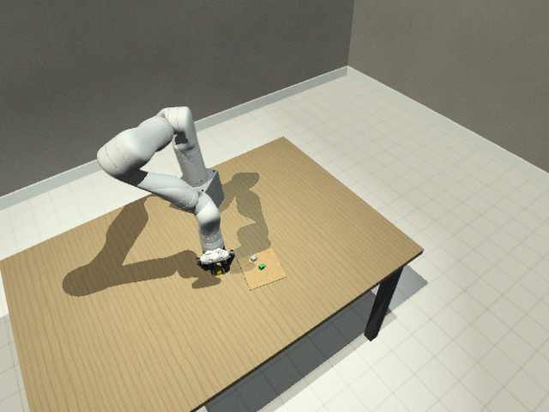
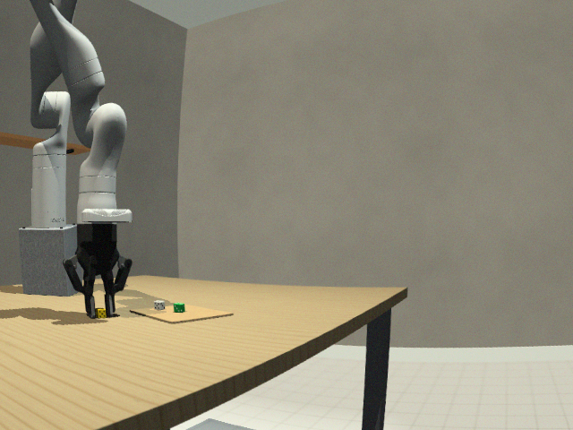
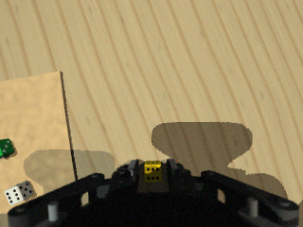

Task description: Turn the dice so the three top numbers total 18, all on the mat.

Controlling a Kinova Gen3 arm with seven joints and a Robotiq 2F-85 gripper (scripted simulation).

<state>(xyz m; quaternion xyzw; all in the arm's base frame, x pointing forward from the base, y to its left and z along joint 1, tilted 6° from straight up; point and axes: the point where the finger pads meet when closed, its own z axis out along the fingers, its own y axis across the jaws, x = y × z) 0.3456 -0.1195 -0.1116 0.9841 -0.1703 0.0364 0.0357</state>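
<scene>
A yellow die (image 1: pixel 218 269) lies on the bare table just left of the tan mat (image 1: pixel 262 270). My gripper (image 2: pixel 99 314) points straight down with its fingertips at table level, one on each side of the yellow die (image 2: pixel 100 313). The fingers stand partly open, with small gaps to the die. In the wrist view the yellow die (image 3: pixel 152 170) sits between the fingers. A white die (image 1: pixel 253 257) and a green die (image 1: pixel 262 266) lie flat on the mat; they also show in the wrist view as the white die (image 3: pixel 20 192) and the green die (image 3: pixel 6 148).
The mat's near edge (image 3: pixel 68 125) lies a short way from the gripper. The arm's grey base block (image 2: pixel 46 259) stands behind the gripper. The table's right edge (image 1: pixel 412 252) is far from the mat.
</scene>
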